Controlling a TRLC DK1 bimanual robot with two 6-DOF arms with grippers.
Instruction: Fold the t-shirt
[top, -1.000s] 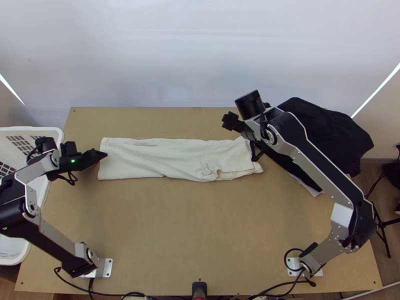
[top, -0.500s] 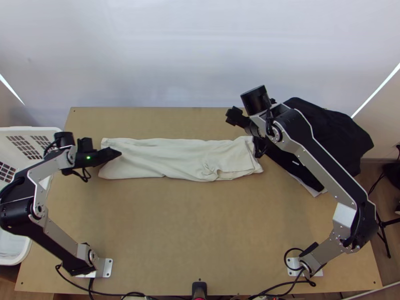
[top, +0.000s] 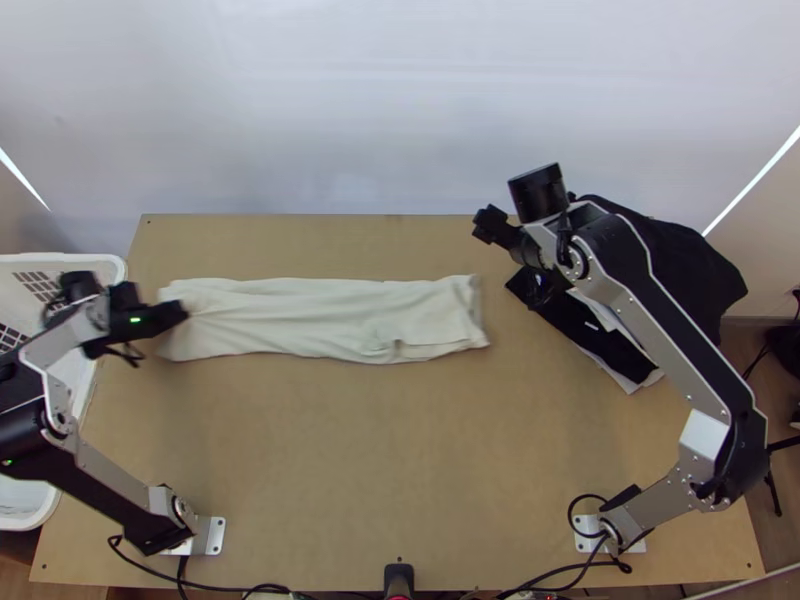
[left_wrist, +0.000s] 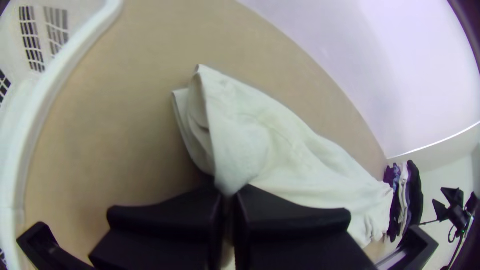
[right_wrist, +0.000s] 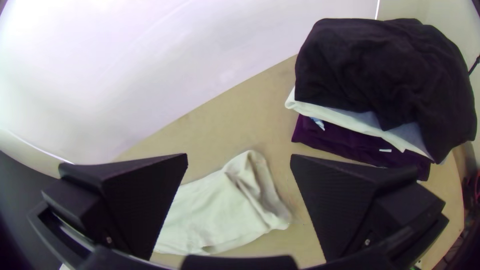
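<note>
T-shirt of off-white fabric (top: 300, 320) lies as a long, narrow, folded strip on the light wooden tabletop (top: 370, 450). White plastic laundry basket (top: 100, 260) stands beyond one end; a stack of folded dark and white garments (top: 710, 265) lies beyond the other. From where I stand, the black left end effector (top: 180, 313) is pressed together, pinching the basket-side end. The black right end effector (top: 540, 288) is spread wide near the stack.
</note>
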